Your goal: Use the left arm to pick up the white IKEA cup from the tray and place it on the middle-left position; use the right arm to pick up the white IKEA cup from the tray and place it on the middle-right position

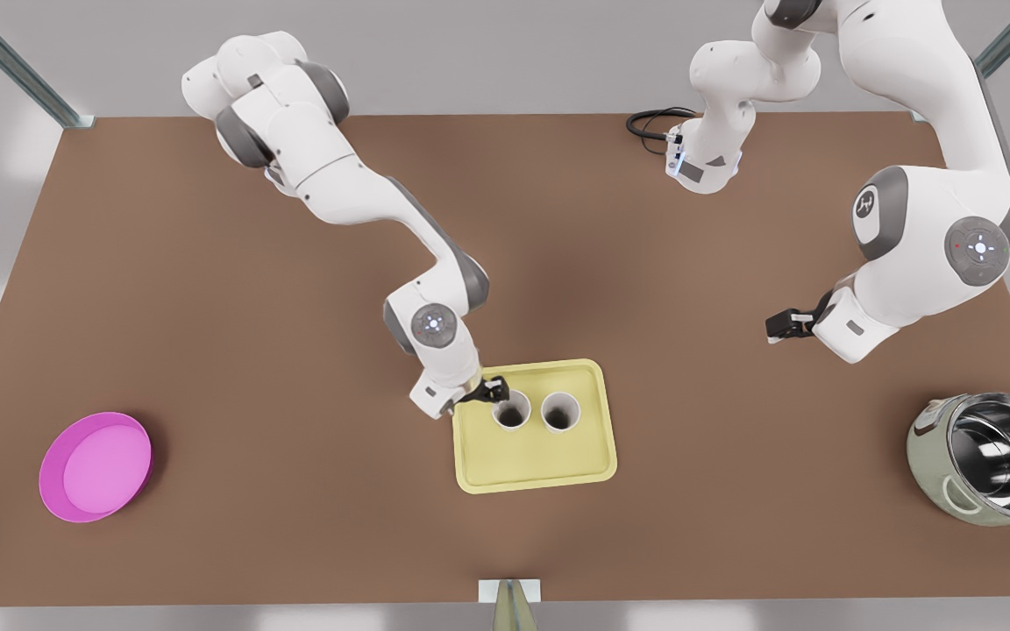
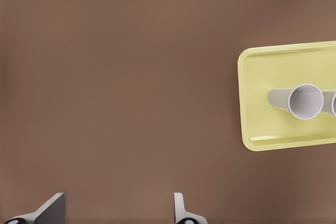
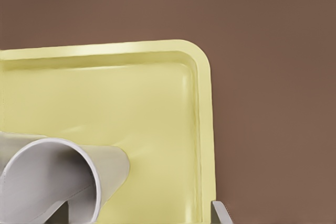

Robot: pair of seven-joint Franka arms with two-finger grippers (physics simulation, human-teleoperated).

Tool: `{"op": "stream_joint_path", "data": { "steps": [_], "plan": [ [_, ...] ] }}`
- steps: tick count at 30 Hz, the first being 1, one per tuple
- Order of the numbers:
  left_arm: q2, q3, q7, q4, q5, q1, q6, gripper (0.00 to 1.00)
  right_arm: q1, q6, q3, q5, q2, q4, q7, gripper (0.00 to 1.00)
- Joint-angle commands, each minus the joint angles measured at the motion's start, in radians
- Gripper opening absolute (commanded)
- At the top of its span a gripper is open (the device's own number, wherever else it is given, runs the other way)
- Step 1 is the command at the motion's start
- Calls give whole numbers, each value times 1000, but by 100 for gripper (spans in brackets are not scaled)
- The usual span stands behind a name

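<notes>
The right gripper's (image 1: pixel 492 391) fingers (image 3: pixel 218 212) stand apart at the rim of one cup (image 1: pixel 512 410), gripping nothing yet. This cup stands on the yellow tray (image 1: pixel 536 478), just beside the second cup (image 1: pixel 559 412). Closing off-centre could tip the thin-walled cup or knock it into its neighbour, and lifting could catch the tray's raised rim.

The left gripper (image 1: pixel 777 327) waits high over bare table (image 1: pixel 207 350), its fingers wide and empty. A pink dish (image 1: pixel 95 467) and a steel pot (image 1: pixel 992 460) sit well apart at the table's ends, blocking nothing.

no readable text, labels or numbers
</notes>
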Motion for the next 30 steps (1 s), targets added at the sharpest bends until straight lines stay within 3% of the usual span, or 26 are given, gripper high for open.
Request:
{"op": "stream_joint_path", "data": {
  "steps": [1,11,13,18,23,26,30],
  "plan": [
    [0,0,0,0,1,0,-3,100,10,33,2,1,6,2,133,100],
    [0,1,0,-1,1,0,-3,100,13,61,4,1,48,2,109,100],
    [0,1,0,-1,6,1,-3,100,11,68,4,1,57,2,84,87],
    [-12,0,-2,-3,24,-2,-11,100,11,124,4,1,83,3,83,72],
    [2,-2,-3,14,18,-9,-23,100,13,127,4,1,94,23,84,41],
    [-7,1,-12,36,23,1,-23,100,11,127,2,1,95,25,86,37],
    [-16,9,-15,33,12,3,-23,100,4,125,-2,7,80,25,84,23]
  ]
}}
